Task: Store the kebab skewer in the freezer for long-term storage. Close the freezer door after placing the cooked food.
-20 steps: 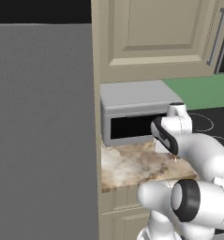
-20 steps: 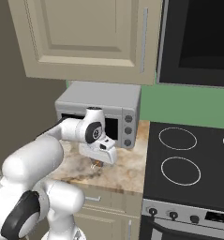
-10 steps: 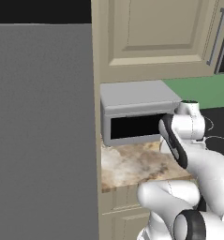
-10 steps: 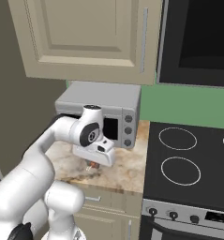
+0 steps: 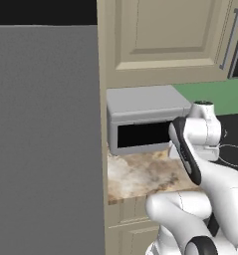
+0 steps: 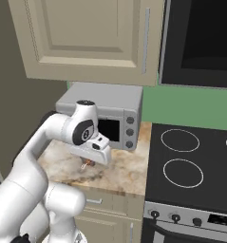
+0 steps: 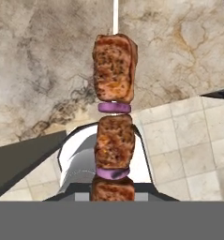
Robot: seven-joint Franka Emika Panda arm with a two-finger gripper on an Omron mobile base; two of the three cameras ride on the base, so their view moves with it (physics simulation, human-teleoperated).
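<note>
Arm has swung up and back from the counter since the earlier frames; hand now sits higher, out past the counter edge. Gripper (image 6: 89, 163) is clenched on the kebab skewer of orange-brown meat chunks and purple onion rings on a thin white stick (image 7: 114, 126). Skewer runs straight out ahead of my fingers, with the mottled beige marble countertop (image 5: 140, 174) and tiled floor beneath it. Grey box-shaped toaster oven (image 6: 116, 111) is just behind the hand; big flat grey fridge door panel (image 5: 43, 139) is well off to the side. Risk as I read it: a pinch on a thin stick could let it pivot or slip during the wide swing to the freezer.
</note>
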